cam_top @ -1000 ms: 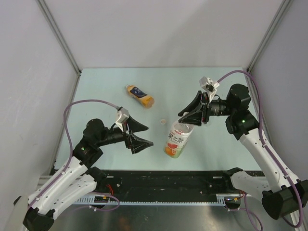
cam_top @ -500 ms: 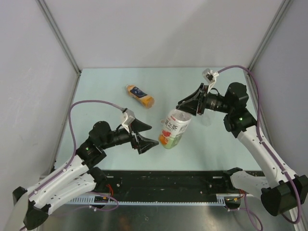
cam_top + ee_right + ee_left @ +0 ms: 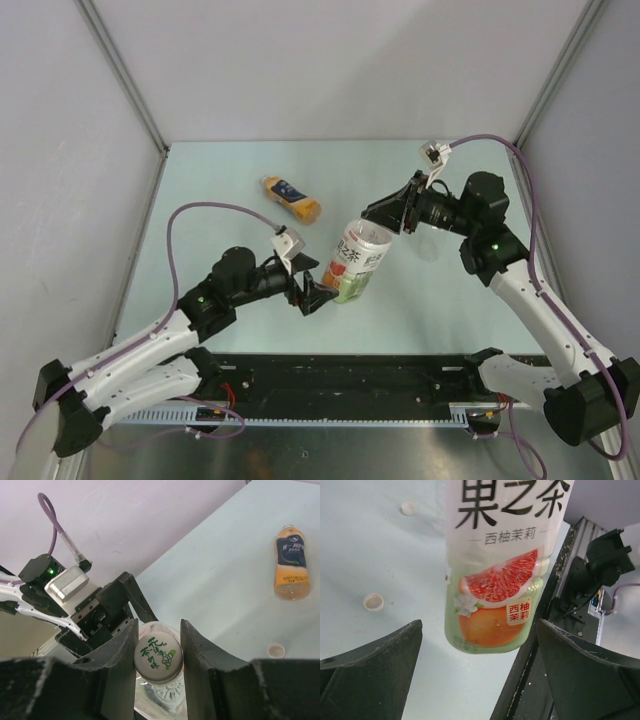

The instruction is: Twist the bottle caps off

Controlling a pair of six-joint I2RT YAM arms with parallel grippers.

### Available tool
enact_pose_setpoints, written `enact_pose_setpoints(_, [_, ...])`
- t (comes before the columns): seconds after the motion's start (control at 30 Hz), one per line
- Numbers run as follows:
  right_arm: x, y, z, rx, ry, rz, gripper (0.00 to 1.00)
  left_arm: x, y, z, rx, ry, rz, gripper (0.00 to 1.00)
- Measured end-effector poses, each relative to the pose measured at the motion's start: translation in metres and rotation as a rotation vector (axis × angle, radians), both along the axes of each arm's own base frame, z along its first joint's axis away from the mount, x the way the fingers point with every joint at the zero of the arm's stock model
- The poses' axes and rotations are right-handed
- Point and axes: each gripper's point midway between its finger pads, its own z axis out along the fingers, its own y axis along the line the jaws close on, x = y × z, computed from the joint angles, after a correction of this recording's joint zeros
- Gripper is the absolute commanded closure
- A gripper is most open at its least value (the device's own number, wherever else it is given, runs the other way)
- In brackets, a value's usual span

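Note:
A grapefruit-tea bottle (image 3: 355,262) hangs tilted above the table. My right gripper (image 3: 388,214) is shut on its white cap with green print (image 3: 158,658), one finger on each side. In the left wrist view the bottle's base (image 3: 492,625) hangs between and ahead of my open left gripper (image 3: 480,680), touching neither finger. The left gripper (image 3: 318,291) sits at the bottle's lower end. Two loose whitish bottle caps (image 3: 373,602) (image 3: 409,508) lie on the table; one also shows in the right wrist view (image 3: 275,651).
An orange drink bottle (image 3: 291,198) lies on its side at the back left, also in the right wrist view (image 3: 289,562). The black rail (image 3: 340,375) runs along the table's near edge, close under the left gripper. Grey walls enclose three sides.
The right gripper has carried the tilted bottle toward the back. The left arm has reached right until its open jaws sit at the bottle's base.

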Motion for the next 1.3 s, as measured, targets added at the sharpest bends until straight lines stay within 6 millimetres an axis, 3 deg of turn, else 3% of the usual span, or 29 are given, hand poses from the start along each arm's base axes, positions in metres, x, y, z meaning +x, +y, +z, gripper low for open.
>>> enact_pose_setpoints(0.57, [-0.001, 0.008, -0.005, -0.003, 0.02, 0.006, 1.0, -0.002, -0.038, -0.018, 0.12, -0.012, -0.1, 0.01])
enact_pose_setpoints(0.8, [-0.001, 0.01, -0.005, -0.002, 0.023, 0.005, 1.0, 0.003, -0.044, -0.031, 0.162, -0.005, -0.074, 0.01])
enact_pose_setpoints(1.0, [-0.003, 0.013, -0.005, -0.002, 0.023, 0.009, 1.0, 0.006, -0.047, -0.038, 0.186, 0.0, -0.052, 0.14])
enact_pose_setpoints(1.17, [-0.003, 0.012, -0.004, -0.004, 0.017, 0.001, 1.0, 0.007, -0.048, -0.038, 0.189, -0.01, -0.049, 0.35])
enact_pose_setpoints(1.3, [-0.005, 0.012, -0.002, -0.005, 0.007, 0.001, 0.92, 0.008, -0.048, -0.036, 0.189, -0.021, -0.047, 0.5])
